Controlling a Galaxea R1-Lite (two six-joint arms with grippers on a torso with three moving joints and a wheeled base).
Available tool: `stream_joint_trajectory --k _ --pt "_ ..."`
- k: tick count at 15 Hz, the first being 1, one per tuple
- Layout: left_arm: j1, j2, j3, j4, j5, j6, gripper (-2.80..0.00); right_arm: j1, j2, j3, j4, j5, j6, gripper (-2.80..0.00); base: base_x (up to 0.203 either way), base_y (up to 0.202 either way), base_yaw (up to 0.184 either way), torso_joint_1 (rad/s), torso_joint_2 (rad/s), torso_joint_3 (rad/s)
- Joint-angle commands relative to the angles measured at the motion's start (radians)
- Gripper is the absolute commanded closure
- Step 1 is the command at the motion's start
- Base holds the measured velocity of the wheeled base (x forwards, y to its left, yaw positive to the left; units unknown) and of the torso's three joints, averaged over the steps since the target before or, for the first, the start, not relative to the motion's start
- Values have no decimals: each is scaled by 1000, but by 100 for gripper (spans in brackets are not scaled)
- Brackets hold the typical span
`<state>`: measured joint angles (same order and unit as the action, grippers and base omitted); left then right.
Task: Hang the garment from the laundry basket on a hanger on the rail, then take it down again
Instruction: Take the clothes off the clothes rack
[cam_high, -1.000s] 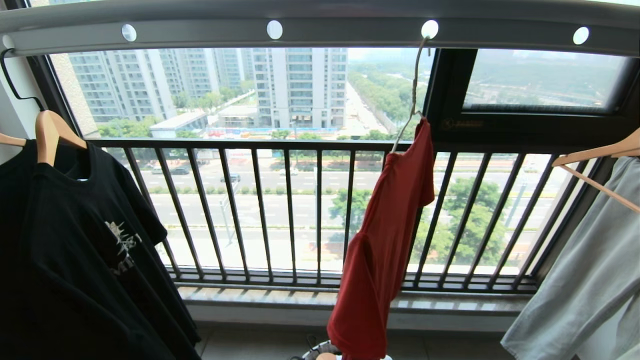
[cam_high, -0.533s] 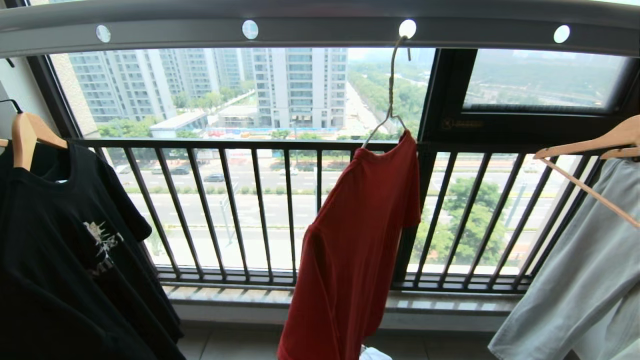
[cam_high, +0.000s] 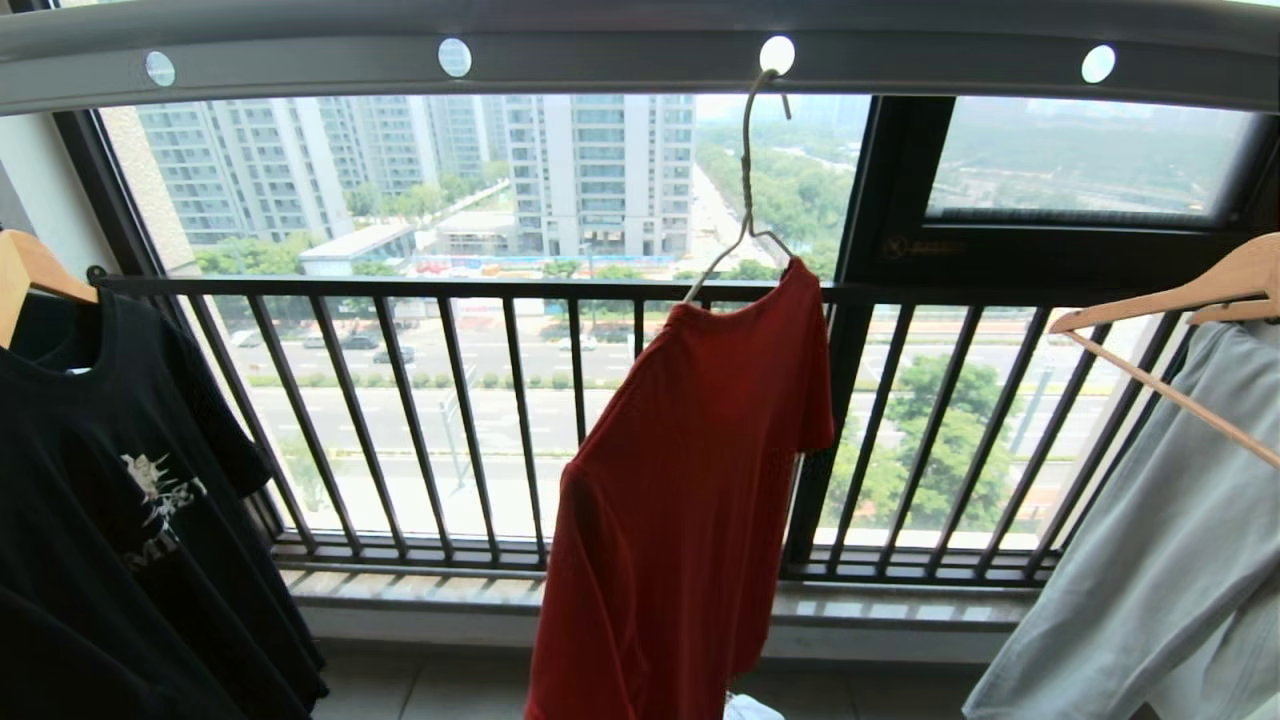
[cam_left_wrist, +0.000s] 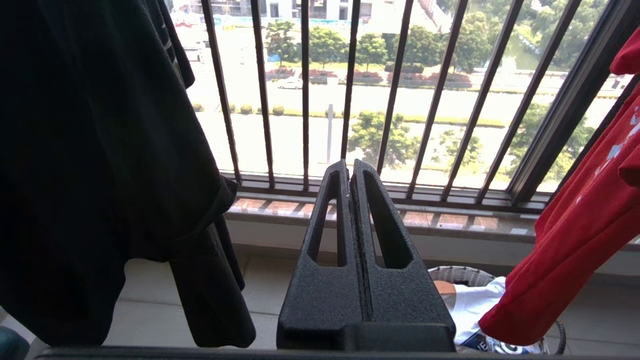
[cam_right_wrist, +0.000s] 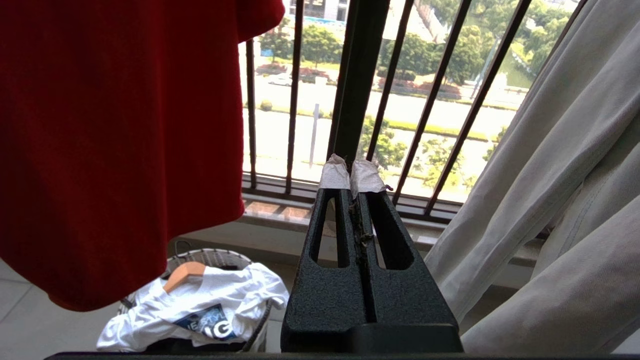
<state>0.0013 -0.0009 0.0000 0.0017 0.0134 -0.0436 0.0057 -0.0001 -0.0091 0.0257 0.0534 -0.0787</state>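
A high-rise balcony, city blocks beyond the black railing (cam_high: 560, 290): in your head view the red T-shirt (cam_high: 680, 500) hangs at centre on the wire hanger (cam_high: 745, 190), hooked in a hole of the grey rail (cam_high: 620, 60) across the top, so hanging looks done and taking down is left. In your left wrist view, the left gripper (cam_left_wrist: 350, 170) is closed and empty at centre, with the laundry basket (cam_left_wrist: 460, 275) at lower right. In your right wrist view, the right gripper (cam_right_wrist: 352, 175) is likewise closed on nothing.
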Motion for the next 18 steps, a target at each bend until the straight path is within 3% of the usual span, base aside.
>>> stream_joint_trajectory --k 1,18 --pt "0 2 0 0 0 -1 0 0 2 0 0 2 -1 0 0 0 0 0 0 0" --pt "0 2 0 0 0 -1 0 0 2 0 0 2 -1 0 0 0 0 0 0 0"
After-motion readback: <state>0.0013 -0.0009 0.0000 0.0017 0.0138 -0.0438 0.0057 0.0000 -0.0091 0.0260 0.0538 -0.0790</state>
